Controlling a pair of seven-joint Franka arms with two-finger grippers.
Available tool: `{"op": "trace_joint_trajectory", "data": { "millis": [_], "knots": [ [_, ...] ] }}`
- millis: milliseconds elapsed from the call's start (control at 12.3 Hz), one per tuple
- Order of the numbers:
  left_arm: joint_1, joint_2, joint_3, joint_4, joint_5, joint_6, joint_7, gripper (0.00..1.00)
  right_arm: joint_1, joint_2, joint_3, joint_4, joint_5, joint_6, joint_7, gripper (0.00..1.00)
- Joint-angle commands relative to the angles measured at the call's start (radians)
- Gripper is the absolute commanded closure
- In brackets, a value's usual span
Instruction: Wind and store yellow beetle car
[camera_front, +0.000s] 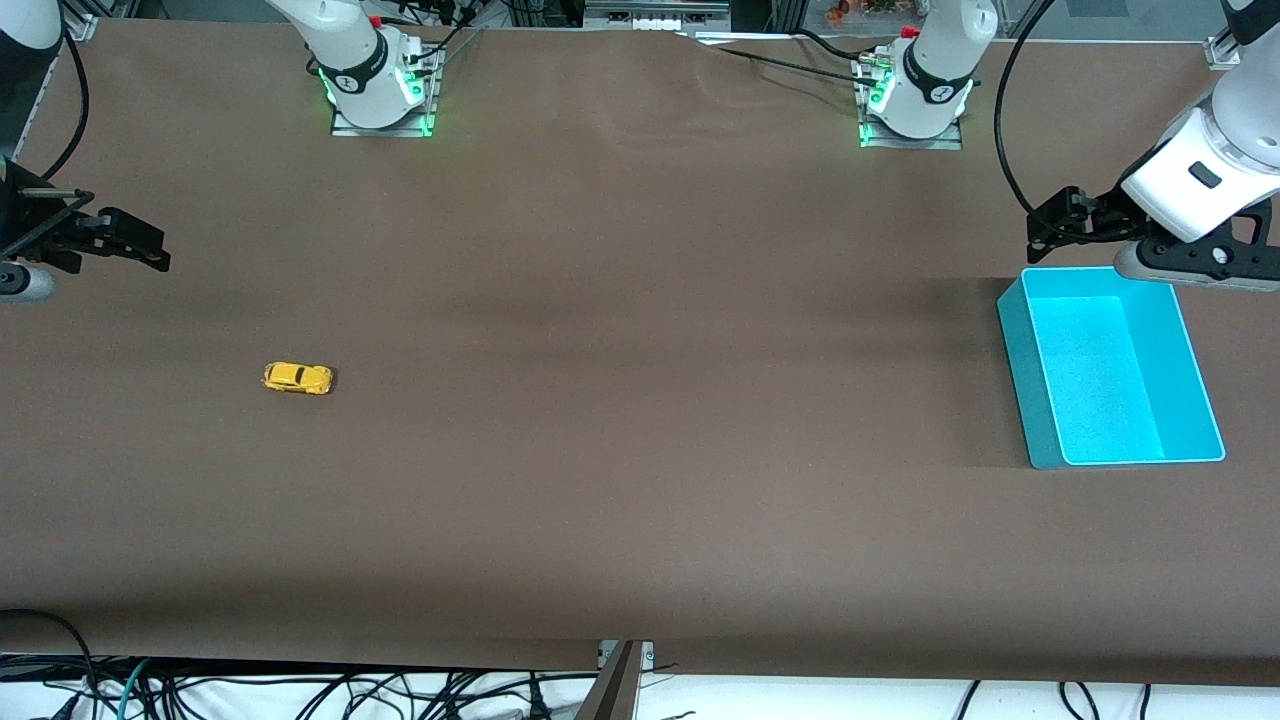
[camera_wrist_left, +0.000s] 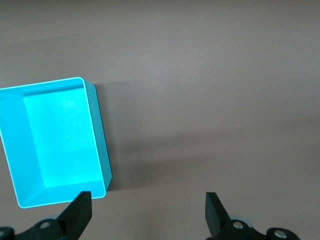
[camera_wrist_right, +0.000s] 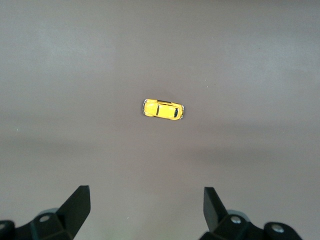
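Observation:
The yellow beetle car (camera_front: 297, 378) is a tiny rounded toy with dark windows, standing on its wheels on the brown table toward the right arm's end; the right wrist view shows the car (camera_wrist_right: 163, 109) well apart from the fingers. My right gripper (camera_front: 140, 245) hangs open and empty above the table edge at that end. My left gripper (camera_front: 1050, 222) is open and empty too, raised over the table beside the cyan bin (camera_front: 1020, 340). In the left wrist view the bin (camera_wrist_left: 100, 130) shows with nothing in it, and the left gripper (camera_wrist_left: 149, 206) has bare table between its fingers.
The brown table cover (camera_front: 640, 420) spans most of the front view. Both arm bases (camera_front: 375, 85) (camera_front: 915, 100) stand along the edge farthest from the front camera. Cables (camera_front: 300, 695) hang below the near edge, beside a metal bracket (camera_front: 620, 680).

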Motion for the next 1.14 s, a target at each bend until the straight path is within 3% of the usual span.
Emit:
{"op": "trace_joint_trajectory", "data": {
  "millis": [0, 1056],
  "knots": [
    [0.001, 0.013, -0.004, 0.031, 0.007, -0.019, -0.001, 0.0, -0.003, -0.001, 0.001, 0.01, 0.01, -0.01, 0.017, 0.0],
    [0.001, 0.013, -0.004, 0.031, 0.007, -0.019, -0.002, 0.0, 0.0, 0.054, 0.004, 0.012, -0.006, -0.026, 0.002, 0.0]
  ]
}}
